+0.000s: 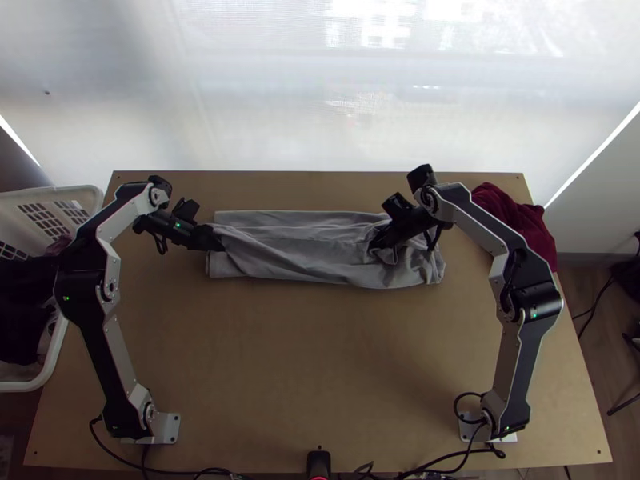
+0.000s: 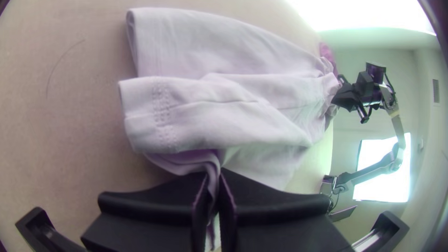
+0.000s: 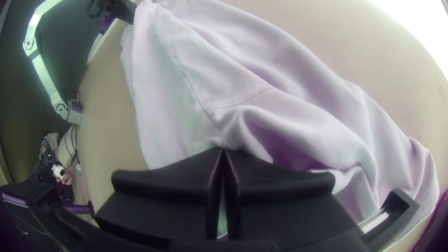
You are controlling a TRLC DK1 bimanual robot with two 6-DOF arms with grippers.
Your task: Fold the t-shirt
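**Grey t-shirt (image 1: 296,252) pinned at both ends!**

Top view: it's a long folded strip across the upper middle, left gripper (image 1: 216,238) clamped on the left end, right gripper (image 1: 376,242) biting near the rumpled right end. Left wrist view: cloth runs between the pressed fingers (image 2: 154,200) at bottom centre, stitched hem (image 2: 163,116) just above. Right wrist view: tips together at bottom centre, pinching cloth beside a seam (image 3: 196,100). Judgement call: tension gently, move both grippers level, lay edges aligned, release flat, then smooth those wrinkles!
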